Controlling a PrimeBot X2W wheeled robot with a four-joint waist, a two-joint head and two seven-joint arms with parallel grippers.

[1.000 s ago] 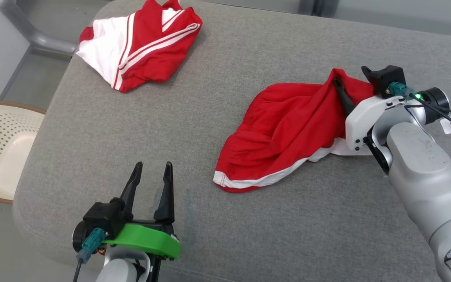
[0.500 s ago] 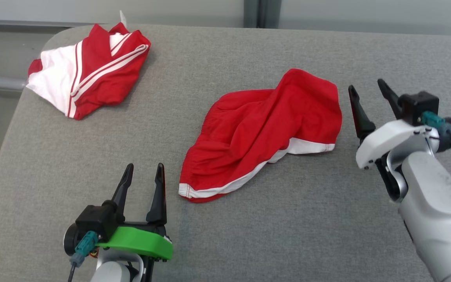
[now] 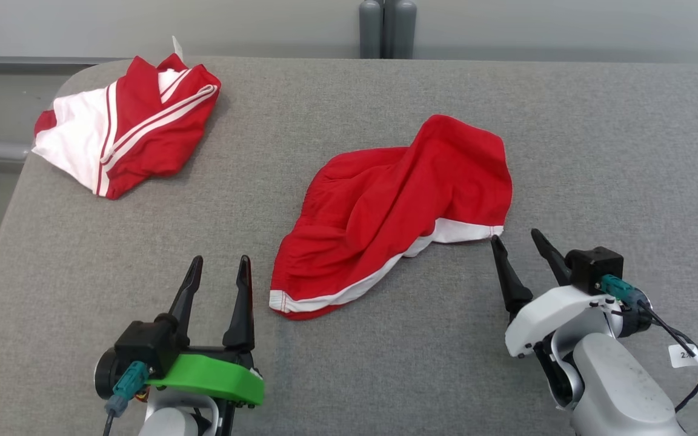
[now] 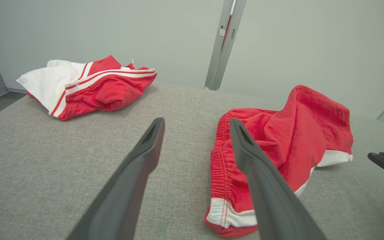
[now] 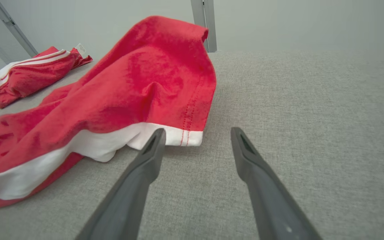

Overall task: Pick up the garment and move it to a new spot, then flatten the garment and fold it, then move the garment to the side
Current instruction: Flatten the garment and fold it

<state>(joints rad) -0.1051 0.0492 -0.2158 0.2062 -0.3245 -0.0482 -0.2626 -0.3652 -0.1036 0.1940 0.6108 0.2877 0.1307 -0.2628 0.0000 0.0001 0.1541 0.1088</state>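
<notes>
- A grey fabric-covered bench (image 3: 385,375) with rounded corners stands before a pale grey wall (image 3: 203,24).
- The red garment (image 3: 397,200) lies crumpled mid-bench.
- A red-and-white bundle (image 3: 137,133) sits far left.
- The left tool (image 3: 221,260) and right tool (image 3: 514,236) are spread, empty.

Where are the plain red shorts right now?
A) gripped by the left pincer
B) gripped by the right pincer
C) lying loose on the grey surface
C: the red shorts lie on the grey surface, and the left pincer and right pincer both stand open, gripping nothing.
</notes>
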